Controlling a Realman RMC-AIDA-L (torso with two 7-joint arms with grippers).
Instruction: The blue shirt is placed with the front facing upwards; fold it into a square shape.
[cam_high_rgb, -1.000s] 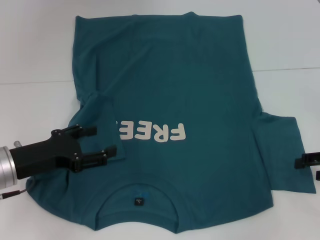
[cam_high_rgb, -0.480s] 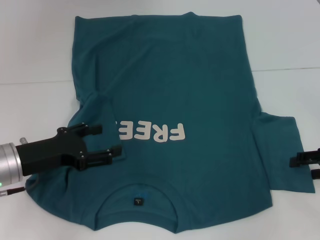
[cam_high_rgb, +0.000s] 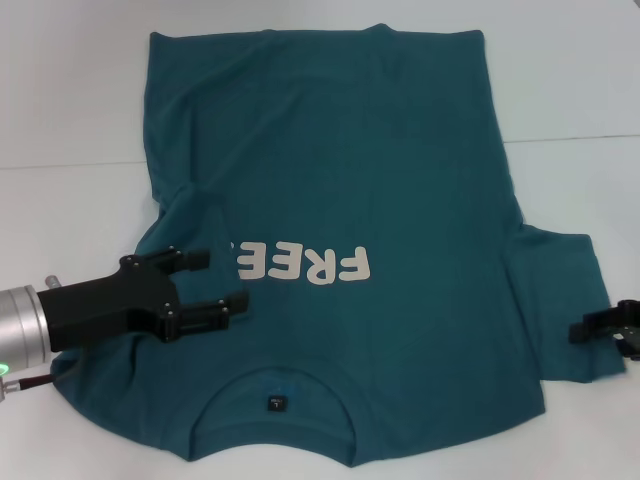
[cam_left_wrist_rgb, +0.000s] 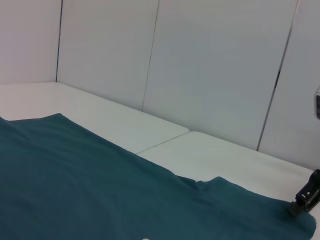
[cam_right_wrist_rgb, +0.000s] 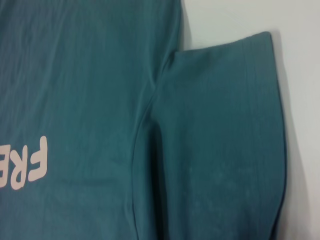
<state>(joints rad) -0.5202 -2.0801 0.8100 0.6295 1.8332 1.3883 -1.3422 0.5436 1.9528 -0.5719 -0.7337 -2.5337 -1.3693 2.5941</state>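
The blue shirt (cam_high_rgb: 380, 170) lies flat on the white table (cam_high_rgb: 60, 100), front up, its collar label (cam_high_rgb: 277, 403) nearest me. The sleeve on my left (cam_high_rgb: 195, 225) is folded in over the chest and covers the end of the white lettering (cam_high_rgb: 305, 263). My left gripper (cam_high_rgb: 225, 279) hovers open over that folded sleeve, holding nothing. The other sleeve (cam_high_rgb: 560, 300) lies spread out, and my right gripper (cam_high_rgb: 600, 330) sits at its outer hem. The right wrist view looks down on this sleeve (cam_right_wrist_rgb: 225, 150). In the left wrist view, the right gripper (cam_left_wrist_rgb: 306, 196) shows at the cloth's edge.
A seam (cam_high_rgb: 570, 139) crosses the white tabletop behind the shirt's middle. Pale wall panels (cam_left_wrist_rgb: 210, 65) stand beyond the table in the left wrist view. Bare table surrounds the shirt on the far side and both flanks.
My left gripper has crept a little to the right over the folded sleeve, still open. My right gripper has moved inward and slightly down to the hem of the spread sleeve.
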